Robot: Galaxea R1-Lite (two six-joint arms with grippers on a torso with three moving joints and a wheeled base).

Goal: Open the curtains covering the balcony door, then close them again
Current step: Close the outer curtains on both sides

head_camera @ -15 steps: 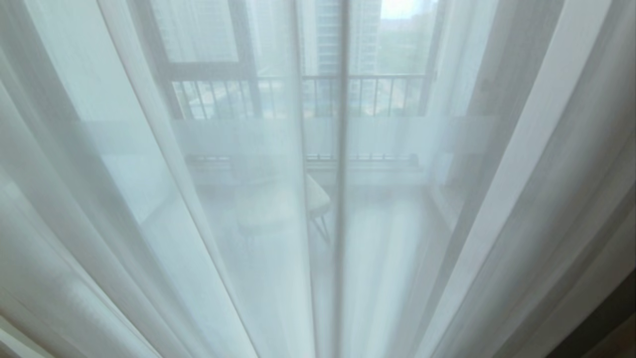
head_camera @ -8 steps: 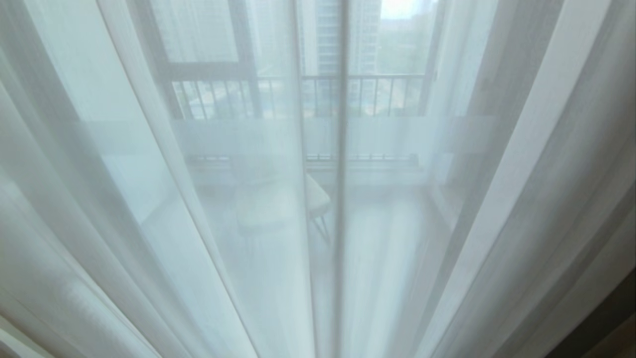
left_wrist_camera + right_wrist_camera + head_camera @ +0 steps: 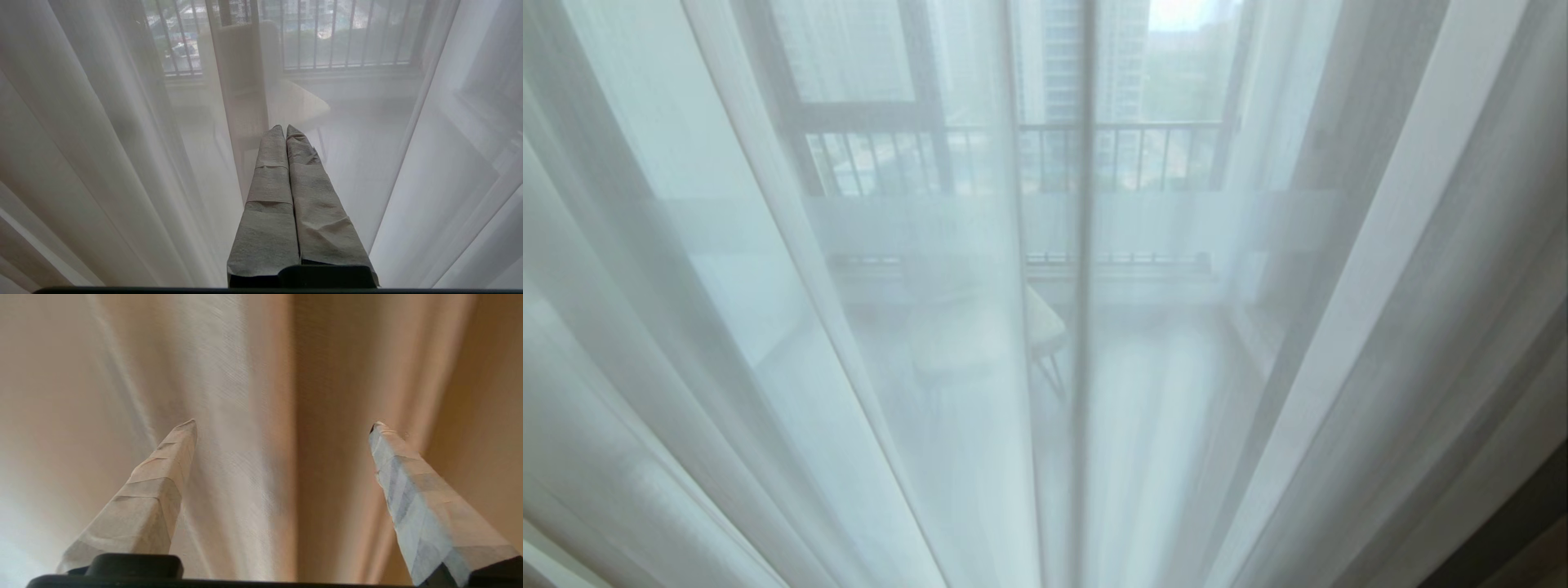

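The right gripper [image 3: 284, 424] stands spread wide with nothing between its taped fingers [image 3: 163, 486], aimed at the curtains [image 3: 245, 375] just ahead, likely set to take a fold. I can't tell whether it touches the cloth. The left gripper [image 3: 285, 128] is pressed shut and empty, parked facing the sheer. The balcony door [image 3: 1083, 245] shows only as a dim upright bar behind the drawn fabric; neither arm shows from the head.

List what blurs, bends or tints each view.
Head view: backlit curtains veil the railing; folds bow outward at the edges. Left wrist view: daylight through sheer cloth hazes the chair. Right wrist view: warm beige tint, cloth smeared between the open right hand.
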